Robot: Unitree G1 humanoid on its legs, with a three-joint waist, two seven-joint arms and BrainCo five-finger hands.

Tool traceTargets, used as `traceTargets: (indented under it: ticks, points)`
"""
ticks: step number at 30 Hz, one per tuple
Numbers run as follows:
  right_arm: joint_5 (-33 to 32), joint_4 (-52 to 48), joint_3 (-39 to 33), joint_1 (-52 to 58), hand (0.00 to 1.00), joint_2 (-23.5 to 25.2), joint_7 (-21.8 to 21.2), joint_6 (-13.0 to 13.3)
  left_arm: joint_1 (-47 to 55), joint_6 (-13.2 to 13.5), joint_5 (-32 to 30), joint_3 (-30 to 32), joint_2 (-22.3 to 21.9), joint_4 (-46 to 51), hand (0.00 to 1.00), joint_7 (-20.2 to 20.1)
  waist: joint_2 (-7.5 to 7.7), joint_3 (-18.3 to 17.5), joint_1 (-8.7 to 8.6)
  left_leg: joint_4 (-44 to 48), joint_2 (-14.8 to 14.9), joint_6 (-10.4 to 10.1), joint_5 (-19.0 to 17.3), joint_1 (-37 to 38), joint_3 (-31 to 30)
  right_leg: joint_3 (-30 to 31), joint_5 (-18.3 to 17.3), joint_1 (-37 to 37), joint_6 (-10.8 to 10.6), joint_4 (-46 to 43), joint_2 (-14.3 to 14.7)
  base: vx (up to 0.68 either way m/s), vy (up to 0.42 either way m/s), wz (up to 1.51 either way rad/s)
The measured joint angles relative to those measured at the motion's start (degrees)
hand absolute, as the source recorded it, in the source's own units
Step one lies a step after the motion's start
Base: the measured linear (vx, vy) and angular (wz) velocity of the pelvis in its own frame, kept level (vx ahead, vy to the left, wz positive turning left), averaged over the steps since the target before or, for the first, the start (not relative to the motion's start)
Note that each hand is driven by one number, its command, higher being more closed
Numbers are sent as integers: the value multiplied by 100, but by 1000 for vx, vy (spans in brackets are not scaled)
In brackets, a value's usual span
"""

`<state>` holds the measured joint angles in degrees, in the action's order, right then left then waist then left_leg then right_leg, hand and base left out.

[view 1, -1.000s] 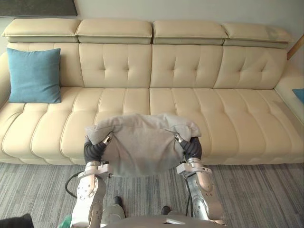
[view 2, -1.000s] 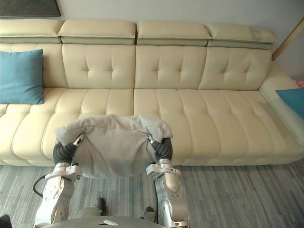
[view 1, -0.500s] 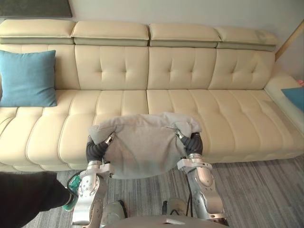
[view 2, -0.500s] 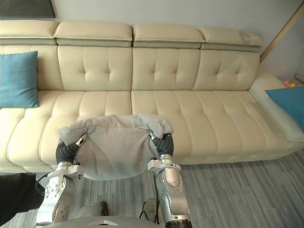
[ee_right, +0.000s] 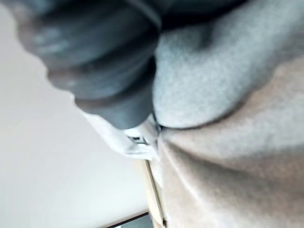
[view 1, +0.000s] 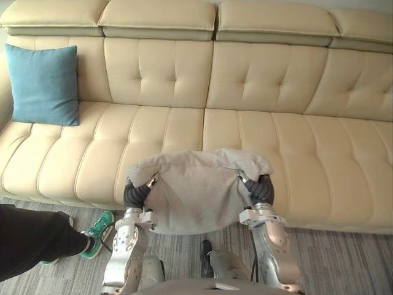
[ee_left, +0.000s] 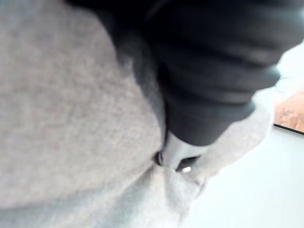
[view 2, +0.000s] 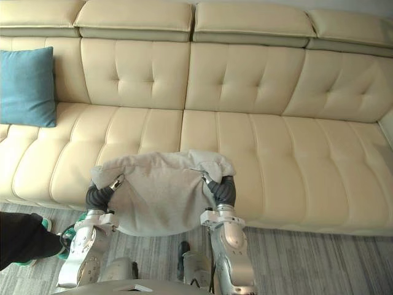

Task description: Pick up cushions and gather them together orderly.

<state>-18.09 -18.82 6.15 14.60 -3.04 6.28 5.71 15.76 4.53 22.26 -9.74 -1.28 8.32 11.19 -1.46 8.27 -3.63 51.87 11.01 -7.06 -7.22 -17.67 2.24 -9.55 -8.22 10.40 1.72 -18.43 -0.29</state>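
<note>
Trouble is likeliest at the left, where a person's leg [view 1: 31, 236] and shoe [view 1: 97, 228] are seen on the carpet [view 1: 344, 264] just beside the left arm. A sidestep toward the blue cushion [view 1: 44, 85] could be blocked there, or a collision caused. The blue cushion is propped upright against the back of the sofa [view 1: 319, 160] at its left end, well apart from the load.

The left hand [view 1: 134, 195] is pressed into one side of the grey cushion [view 1: 193, 193], which is held in the air between both hands, over the sofa's front edge near the middle seam. The right hand [view 1: 263, 189] is pressed into the other side. The tips of both hands show in front of the cloth, and they are clenched on the fabric, not laid flat against it.

If squeeze alone is relied on, the soft filling may give and the cushion could slip down onto the carpet, more so if one arm is moved ahead of the other. The seat edge below is partly covered by the load and may be misjudged.

To the right the seats are bare, and wide room is offered for setting down, though order is judged better served beside the blue cushion.
</note>
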Motion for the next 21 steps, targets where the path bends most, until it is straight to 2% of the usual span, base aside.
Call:
traceTargets:
  ticks: [3, 5, 6, 7, 8, 9, 12, 15, 17, 21]
  points:
    - [-19, -313, -8, 20, 100, -29, 7, 121, -34, 1, 12, -72, -130, 11, 100, -59, -13, -3, 29, -107, 76, 148, -343, -79, 559, 83, -3, -464, 5, 373, -171, 316, -21, -10]
    - [-69, -325, -16, 52, 100, -31, 12, 224, -62, 9, 9, -92, -210, 59, 100, -117, -22, -15, 50, -1291, 76, 295, -467, -81, 945, 17, -3, -653, 5, 430, -363, 213, 102, 14]
    - [-69, -324, -18, 63, 100, -32, 13, 224, -61, 9, 8, -96, -211, 83, 100, -119, -33, -22, 62, -1619, 62, 306, -458, -73, 972, 13, -3, -664, 4, 422, -391, 236, 200, 2]
    - [-69, -318, -18, 124, 100, -35, 13, 224, -51, 13, 8, -99, -203, 176, 100, -120, -93, -62, 138, -2773, 4, 374, 11, 72, 999, 23, -36, -648, -52, 350, -431, 168, 184, -14]
    - [-70, -319, -23, 195, 100, -42, 13, 227, -32, 38, 5, -123, -208, 236, 100, -120, -186, -119, 186, -3366, -15, 344, 869, 151, 861, 97, -149, -650, -250, 295, -397, 253, 306, -24]
    - [-70, -189, -20, 215, 100, 52, 11, 193, -50, 81, 5, -126, -123, 227, 100, -120, -155, -187, 215, -3589, -87, 238, 610, 323, 840, 259, -315, -674, -489, 265, -454, 156, 200, -15]
    - [-66, 209, -17, 202, 100, 293, 2, 124, -11, 106, 5, -123, 169, 227, 100, -120, 81, -210, 193, -3908, -390, 355, 670, 564, 1023, 467, -211, -651, -489, 322, -694, 118, 240, -15]
    - [-65, 474, -12, 59, 100, 283, -8, 62, 21, 113, 4, -107, 282, 212, 100, -127, 106, -222, 200, -4182, -466, 412, 686, 749, 1219, 825, 131, -662, -524, 599, -711, 7, 171, -46]
    - [-55, 480, -15, 41, 100, 259, -8, 50, 15, 112, -2, -107, 307, 98, 100, -148, 112, -222, 124, -4326, -515, 478, 733, 777, 1279, 935, 370, -663, -554, 811, -707, -42, 119, -31]
    - [-52, 654, -28, -71, 100, 258, -12, 51, -25, 86, -8, -105, 328, -205, 100, -154, 252, -252, 12, -4579, -635, 565, 838, 897, 1386, 1159, 547, -630, -563, 1011, -764, -93, 90, -22]
